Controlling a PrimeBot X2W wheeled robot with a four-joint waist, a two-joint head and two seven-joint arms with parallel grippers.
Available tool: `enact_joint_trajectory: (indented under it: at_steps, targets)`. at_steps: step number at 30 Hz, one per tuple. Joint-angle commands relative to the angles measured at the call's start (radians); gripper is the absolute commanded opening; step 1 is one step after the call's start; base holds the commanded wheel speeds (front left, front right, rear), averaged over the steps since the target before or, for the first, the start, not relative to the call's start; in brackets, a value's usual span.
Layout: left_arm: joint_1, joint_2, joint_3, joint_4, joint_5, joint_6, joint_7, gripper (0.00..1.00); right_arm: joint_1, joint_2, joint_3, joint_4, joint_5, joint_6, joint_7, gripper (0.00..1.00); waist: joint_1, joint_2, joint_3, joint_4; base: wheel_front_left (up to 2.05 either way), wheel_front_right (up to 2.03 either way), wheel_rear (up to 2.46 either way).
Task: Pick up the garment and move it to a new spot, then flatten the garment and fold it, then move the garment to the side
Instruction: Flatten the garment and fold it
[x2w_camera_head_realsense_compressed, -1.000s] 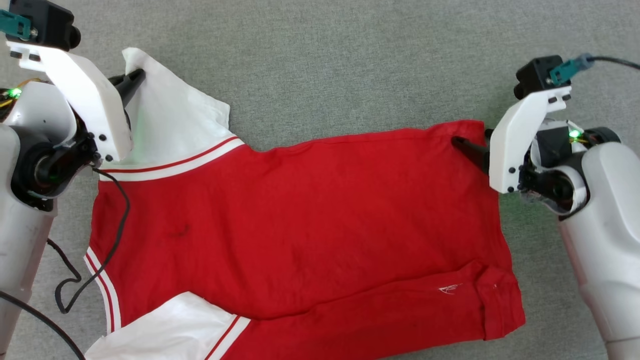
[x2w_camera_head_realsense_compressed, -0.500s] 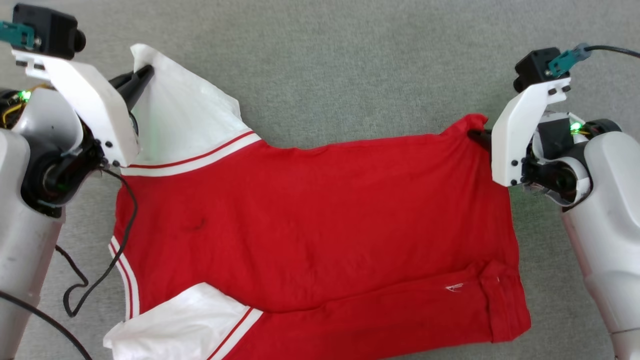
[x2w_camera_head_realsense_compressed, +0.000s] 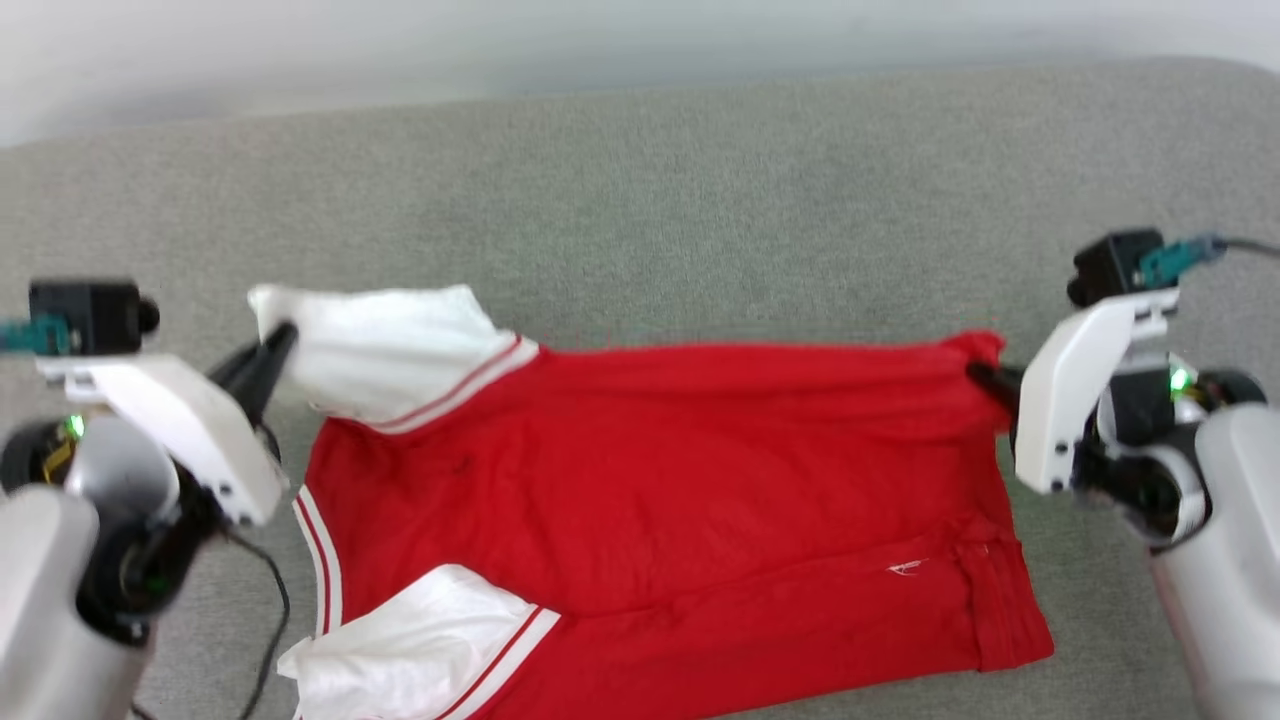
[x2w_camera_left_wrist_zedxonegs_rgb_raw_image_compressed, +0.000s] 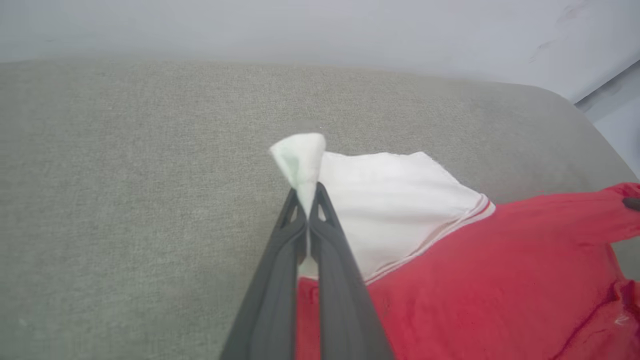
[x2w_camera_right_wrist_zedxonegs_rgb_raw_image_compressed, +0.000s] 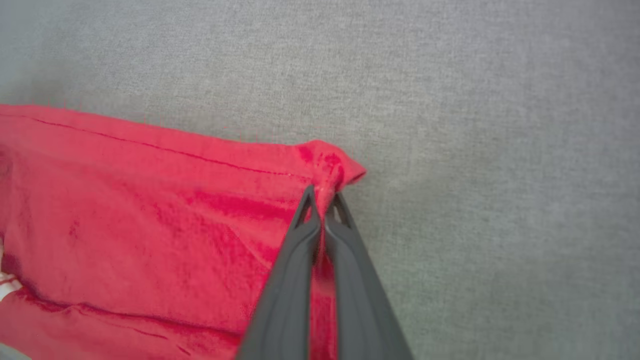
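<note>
The garment (x2w_camera_head_realsense_compressed: 660, 470) is a red shirt with white sleeves and striped trim, lying back-up on a grey cushion. My left gripper (x2w_camera_head_realsense_compressed: 283, 335) is shut on the tip of the far white sleeve (x2w_camera_left_wrist_zedxonegs_rgb_raw_image_compressed: 300, 155), which bunches up past the fingertips (x2w_camera_left_wrist_zedxonegs_rgb_raw_image_compressed: 320, 192). My right gripper (x2w_camera_head_realsense_compressed: 975, 375) is shut on the far red hem corner (x2w_camera_right_wrist_zedxonegs_rgb_raw_image_compressed: 332, 167). The far edge of the garment is lifted and stretched taut between both grippers, while its near part (x2w_camera_head_realsense_compressed: 760, 640) rests on the cushion. A second white sleeve (x2w_camera_head_realsense_compressed: 410, 650) lies at the lower left.
The grey cushion (x2w_camera_head_realsense_compressed: 640, 210) spreads beyond the garment up to a pale wall (x2w_camera_head_realsense_compressed: 600, 40). Its rounded right end (x2w_camera_left_wrist_zedxonegs_rgb_raw_image_compressed: 575, 110) shows in the left wrist view. A black cable (x2w_camera_head_realsense_compressed: 275, 620) hangs from my left arm beside the near sleeve.
My right gripper closed on the hem corner. Both grippers have lifted the far edge, pulling it taut. The head camera tilted up, bringing the wall into sight.
</note>
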Motion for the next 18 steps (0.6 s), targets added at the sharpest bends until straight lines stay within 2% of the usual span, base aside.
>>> enact_joint_trajectory:
  at_steps: [1, 11, 16, 17, 18]
  targets:
    - [0.038, -0.001, 0.007, -0.015, -0.007, 0.009, -0.014, 0.00, 0.033, -0.003, -0.005, -0.010, 0.007, 0.000, -0.006, 0.00, 0.0000, -0.0001, -0.027, 0.006, 0.00, 0.00, 0.00]
    - [0.389, -0.033, 0.026, -0.107, -0.081, 0.084, -0.075, 0.00, 0.247, 0.028, -0.050, -0.029, 0.023, 0.000, -0.049, 0.00, 0.0000, -0.0001, -0.093, 0.001, 0.00, 0.00, 0.00]
    - [0.506, -0.059, 0.018, -0.121, -0.113, 0.100, -0.087, 0.00, 0.317, 0.046, -0.073, -0.016, 0.029, 0.000, -0.092, 0.00, 0.0000, -0.0001, -0.104, 0.001, 0.00, 0.00, 0.00]
    - [0.520, -0.066, 0.012, -0.118, -0.120, 0.099, -0.086, 0.00, 0.328, 0.050, -0.079, -0.012, 0.031, 0.000, -0.101, 0.06, 0.0000, -0.0001, -0.106, 0.002, 0.00, 0.00, 0.00]
    - [0.534, -0.075, 0.007, -0.112, -0.125, 0.097, -0.084, 0.00, 0.339, 0.053, -0.081, -0.009, 0.030, 0.000, -0.110, 0.27, 0.0000, -0.0001, -0.107, 0.002, 0.00, 0.00, 0.00]
